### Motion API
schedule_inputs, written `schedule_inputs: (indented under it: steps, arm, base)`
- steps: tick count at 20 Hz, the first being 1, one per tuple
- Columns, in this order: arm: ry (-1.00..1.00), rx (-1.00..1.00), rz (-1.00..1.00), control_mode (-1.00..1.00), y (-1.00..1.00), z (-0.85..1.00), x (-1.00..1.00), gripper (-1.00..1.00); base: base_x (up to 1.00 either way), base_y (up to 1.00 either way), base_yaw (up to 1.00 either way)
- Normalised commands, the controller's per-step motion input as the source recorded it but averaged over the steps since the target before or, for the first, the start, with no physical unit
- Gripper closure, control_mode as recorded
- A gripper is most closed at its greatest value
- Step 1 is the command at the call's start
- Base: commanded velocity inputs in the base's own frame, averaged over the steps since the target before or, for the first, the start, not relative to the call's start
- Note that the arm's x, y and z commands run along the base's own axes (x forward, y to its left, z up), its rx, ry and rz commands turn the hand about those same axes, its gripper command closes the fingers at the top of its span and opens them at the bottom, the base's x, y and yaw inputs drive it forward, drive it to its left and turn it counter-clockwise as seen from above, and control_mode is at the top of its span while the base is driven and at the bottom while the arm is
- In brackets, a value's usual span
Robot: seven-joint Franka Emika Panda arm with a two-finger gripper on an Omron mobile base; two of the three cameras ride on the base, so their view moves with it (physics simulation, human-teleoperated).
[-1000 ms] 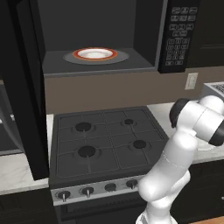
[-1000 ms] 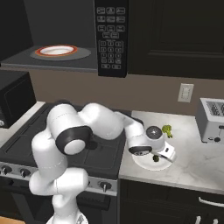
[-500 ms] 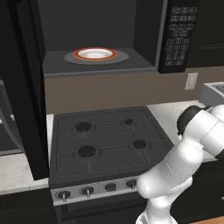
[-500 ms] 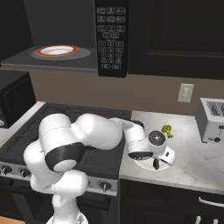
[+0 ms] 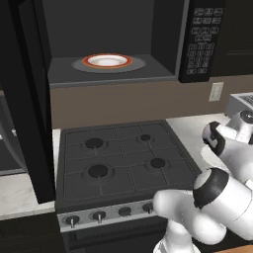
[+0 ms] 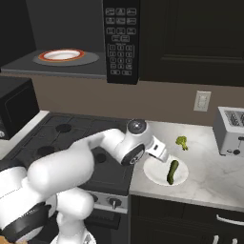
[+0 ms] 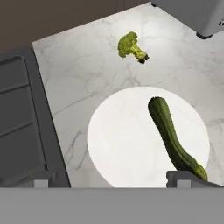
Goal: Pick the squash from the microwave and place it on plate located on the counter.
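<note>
The dark green squash [image 7: 168,131] lies flat on the white plate [image 7: 122,140], on its right half, with nothing gripping it. My gripper [image 7: 111,180] hovers above the plate's near edge, open, its two fingertips [image 7: 41,181] set wide apart and empty. From the right base view the squash [image 6: 172,171] rests on the plate [image 6: 155,172] on the pale counter [image 6: 209,176], and the gripper [image 6: 162,155] sits just up and left of it. The black microwave [image 5: 202,39] stands open above the stove.
A dish with an orange-red rim [image 5: 107,61] sits on the microwave turntable. A broccoli floret [image 6: 181,141] lies behind the plate, and a toaster [image 6: 230,131] stands at the right. The gas stovetop [image 6: 62,138] borders the counter on the left. The microwave door [image 5: 24,99] hangs open at the left.
The squash has been let go and now lies free on the plate. The gripper has pulled up and left off it, and the arm's elbow has swung lower.
</note>
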Motion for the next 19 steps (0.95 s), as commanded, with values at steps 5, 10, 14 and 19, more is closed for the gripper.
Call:
schedule_inputs:
  steps: [5,10,14,19]
  arm:
    - [0.08,0.0,0.0,-1.0,0.67,1.0,0.0,-1.0]
    - [0.13,0.0,0.0,-1.0,0.59,1.0,-0.04,-1.0]
    - [0.14,0.0,0.04,-1.0,0.71,0.9,-0.27,-1.0]
    - [0.11,0.0,0.04,-1.0,0.68,0.58,-0.62,-1.0]
  base:
    - [0.0,0.0,0.0]
    - [0.0,0.0,0.0]
    - [0.0,0.0,0.0]
    - [0.0,0.0,0.0]
